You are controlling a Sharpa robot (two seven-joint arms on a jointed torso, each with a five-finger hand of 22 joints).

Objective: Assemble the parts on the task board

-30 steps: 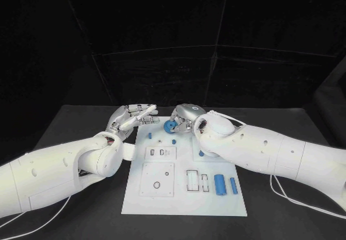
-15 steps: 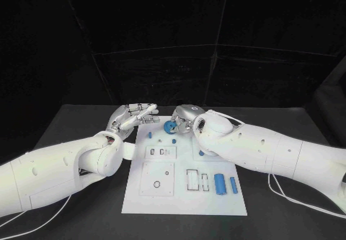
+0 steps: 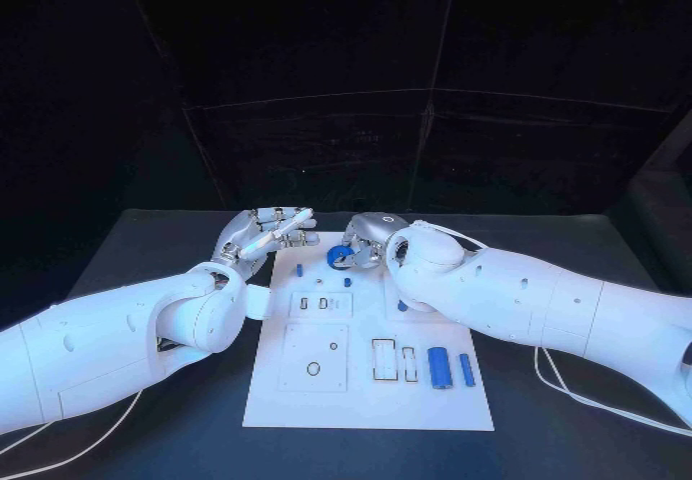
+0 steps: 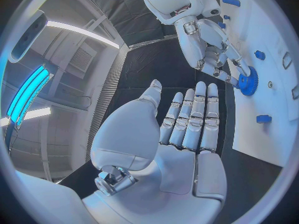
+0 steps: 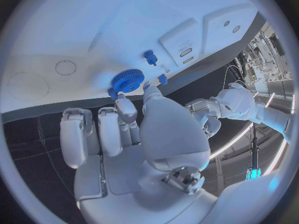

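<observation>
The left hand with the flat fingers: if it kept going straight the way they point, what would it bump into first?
Probably the right hand, which grips the blue gear on the task board. The left hand points roughly that way, though depth is hard to judge.

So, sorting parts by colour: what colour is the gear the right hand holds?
Blue gear, clearest in the right wrist view.

The head view is dim around its edges: black backdrop and dark bench (image 3: 173,420) swallow detail, while the white task board (image 3: 368,405) and arms catch even overhead light with soft shadows. Both wrist views bend straight edges strongly toward the circle's rim. In the left wrist view, ceiling light strips (image 4: 81,31) glare brightly. The left robot hand (image 4: 181,134) up close looks slightly soft.
</observation>
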